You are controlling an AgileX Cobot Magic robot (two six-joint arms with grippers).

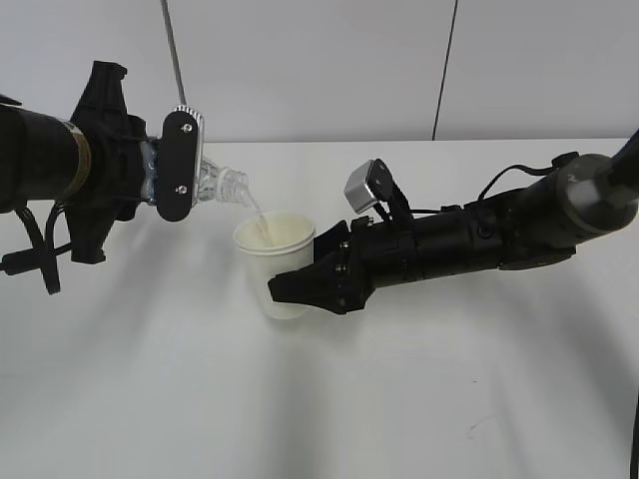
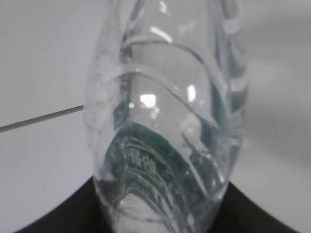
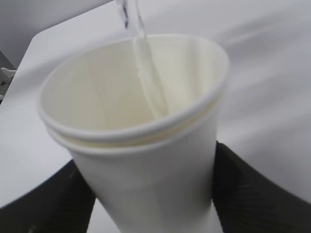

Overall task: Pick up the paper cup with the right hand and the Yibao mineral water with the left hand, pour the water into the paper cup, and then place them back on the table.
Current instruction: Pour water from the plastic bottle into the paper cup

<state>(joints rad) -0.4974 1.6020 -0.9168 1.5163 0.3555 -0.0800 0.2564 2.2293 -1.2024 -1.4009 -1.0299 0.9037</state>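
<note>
My left gripper [image 1: 180, 165] is shut on the clear Yibao mineral water bottle [image 1: 218, 186], tilted with its neck down to the right. A thin stream of water runs from the neck into the cream-white paper cup [image 1: 275, 261]. My right gripper [image 1: 305, 284] is shut on the cup's side and holds it just below the bottle's mouth, above the white table [image 1: 319, 399]. In the left wrist view the bottle [image 2: 165, 121] fills the frame, its green label low down. In the right wrist view the cup [image 3: 141, 145] sits between the black fingers [image 3: 252, 189], with the stream entering it.
A dark cable [image 1: 444, 65] hangs down the back wall at the right and a thin grey rod [image 1: 172, 50] at the left. The right arm [image 1: 499, 235] lies low across the right half of the table.
</note>
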